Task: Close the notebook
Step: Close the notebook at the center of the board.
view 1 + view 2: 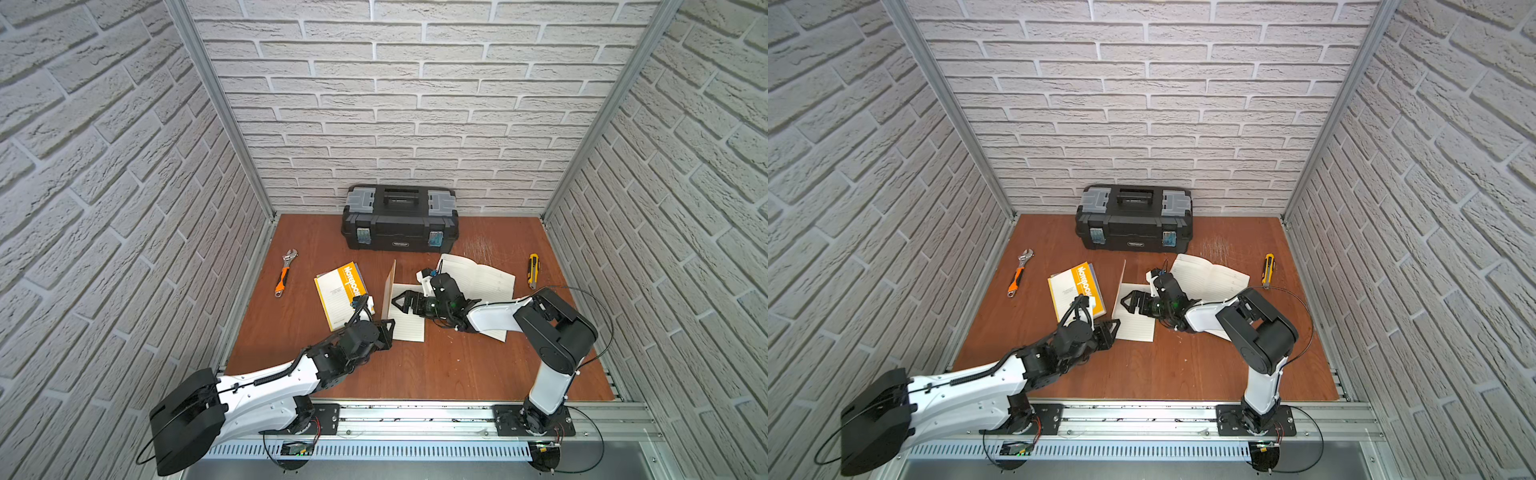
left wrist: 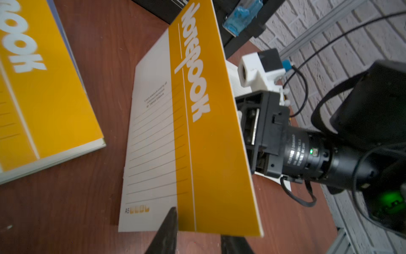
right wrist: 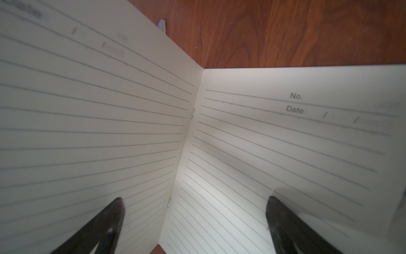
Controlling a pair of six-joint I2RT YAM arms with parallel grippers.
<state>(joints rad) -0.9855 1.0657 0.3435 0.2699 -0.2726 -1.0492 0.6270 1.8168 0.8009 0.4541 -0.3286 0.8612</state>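
Paper notebook before toolbox, cover upright: I judge it light, floppy; take cover's free edge. Left gripper part-open, empty; right gripper wide, empty.

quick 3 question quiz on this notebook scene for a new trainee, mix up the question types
1. True or false: the yellow cover of the middle notebook lies fully shut on its pages.
2. Which tool lies on the robot's left? A) hammer B) wrench C) screwdriver
3. Fill in: the right pincer is over the middle notebook's pages with its jaws ____.

Key: 1 false, it stands nearly upright. 2 B. 3 open.
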